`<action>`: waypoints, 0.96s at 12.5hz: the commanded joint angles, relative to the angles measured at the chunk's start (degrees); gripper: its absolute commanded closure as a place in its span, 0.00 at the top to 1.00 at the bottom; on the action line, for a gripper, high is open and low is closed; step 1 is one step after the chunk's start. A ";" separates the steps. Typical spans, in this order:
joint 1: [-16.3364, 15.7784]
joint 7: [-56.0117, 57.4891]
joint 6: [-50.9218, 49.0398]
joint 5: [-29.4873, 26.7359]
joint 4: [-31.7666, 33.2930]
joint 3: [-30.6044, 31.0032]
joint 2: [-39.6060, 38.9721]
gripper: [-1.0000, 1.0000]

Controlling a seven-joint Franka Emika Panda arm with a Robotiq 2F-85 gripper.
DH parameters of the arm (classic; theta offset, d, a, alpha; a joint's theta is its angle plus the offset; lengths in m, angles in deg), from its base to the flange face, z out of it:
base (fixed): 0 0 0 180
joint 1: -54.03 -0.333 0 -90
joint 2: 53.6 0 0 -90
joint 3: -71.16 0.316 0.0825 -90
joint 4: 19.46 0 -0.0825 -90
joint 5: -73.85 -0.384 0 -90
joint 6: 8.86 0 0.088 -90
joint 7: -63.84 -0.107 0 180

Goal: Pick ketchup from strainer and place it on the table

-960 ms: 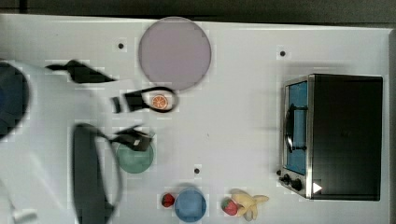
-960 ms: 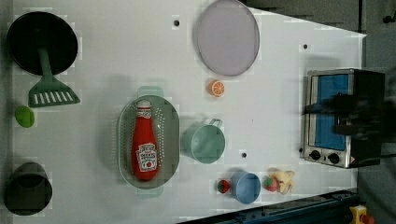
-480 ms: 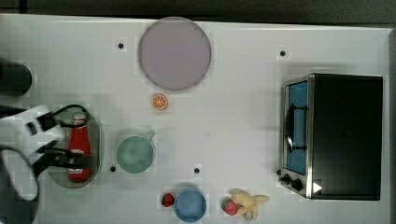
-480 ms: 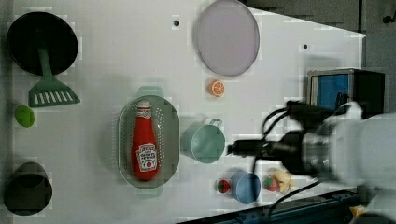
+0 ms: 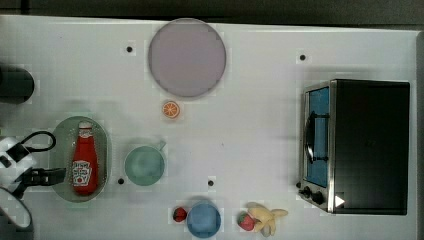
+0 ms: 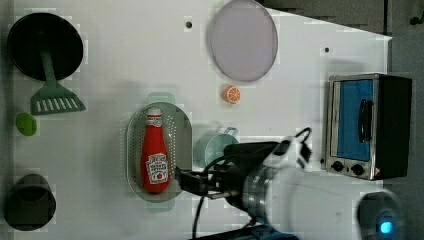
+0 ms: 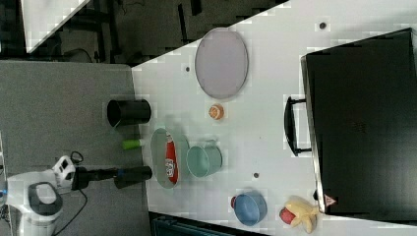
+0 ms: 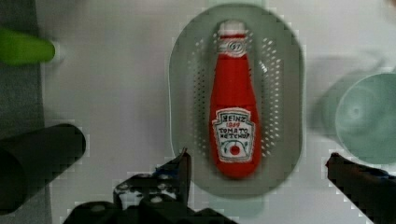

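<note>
Here, glossy ketchup (image 8: 234,116) lies in perforated oval strainer (image 8: 285,93) — fingers (image 8: 180,170) wide apart, empty.

arm (image 6: 300,195): white rounded shell, silver ring at wrist | gripper (image 8: 261,172): black fingers, blue marks near tips | cable: black, looped beside wrist | base: dark cap, blue light

Grey panel (image 7: 64,103) fills the right view's lower left third. Dark space with black furniture legs (image 7: 147,24) upper centre; pale slab (image 7: 46,14) upper left corner.
</note>
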 commanded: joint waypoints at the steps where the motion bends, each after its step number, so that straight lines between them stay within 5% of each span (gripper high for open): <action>1: 1.01 -2.61 9.47 4.69 7.54 -0.26 -3.91 1.00; 12: -0.78 -13.78 29.35 17.22 11.77 -2.90 -23.86 1.00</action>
